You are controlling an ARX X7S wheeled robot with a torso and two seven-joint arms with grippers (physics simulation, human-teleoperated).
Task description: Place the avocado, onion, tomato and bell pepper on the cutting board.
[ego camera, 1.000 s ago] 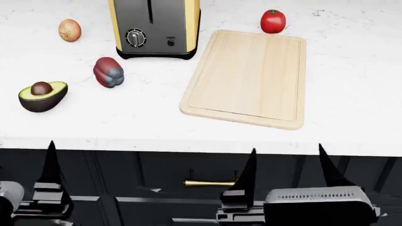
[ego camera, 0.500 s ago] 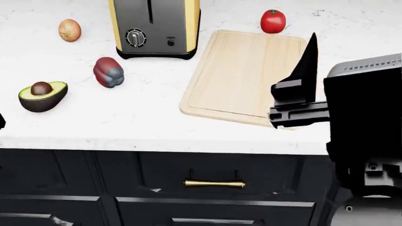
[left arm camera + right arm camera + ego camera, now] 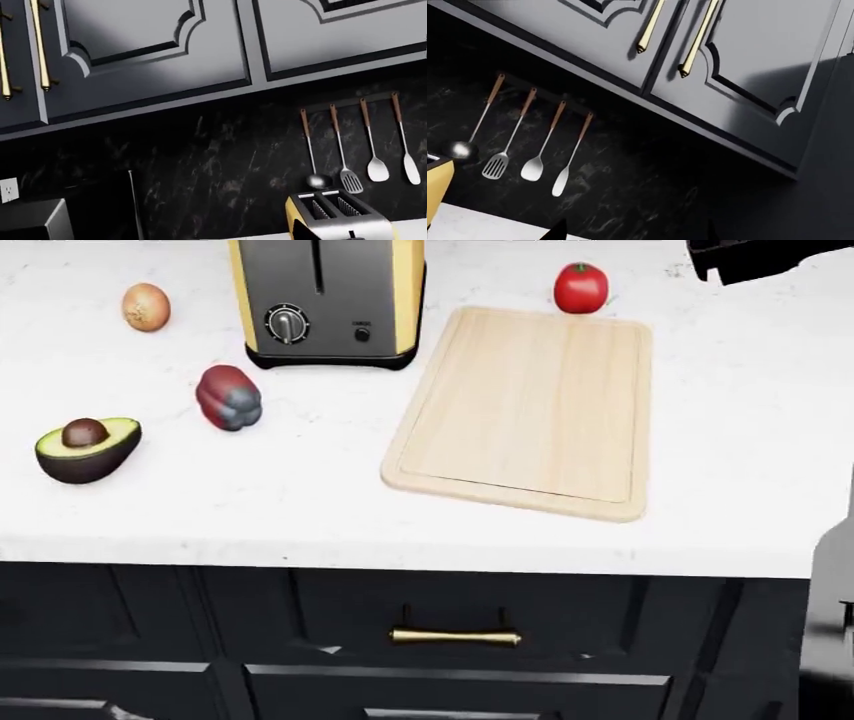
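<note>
Four vegetables all lie off the cutting board (image 3: 534, 410), and because both wrist cameras look up at the wall cabinets (image 3: 760, 60), I cannot tell if my right claw (image 3: 634, 234) or left claw (image 3: 301, 233) is spread or pressed together. Nearest below my right claw sits the tomato (image 3: 579, 287), just beside the board's far edge; descending half blind, I might knock it rolling. Farther off, beyond the toaster (image 3: 327, 300), the bell pepper (image 3: 228, 396), avocado (image 3: 87, 448) and onion (image 3: 146, 306) need a reach that may strike the toaster.
</note>
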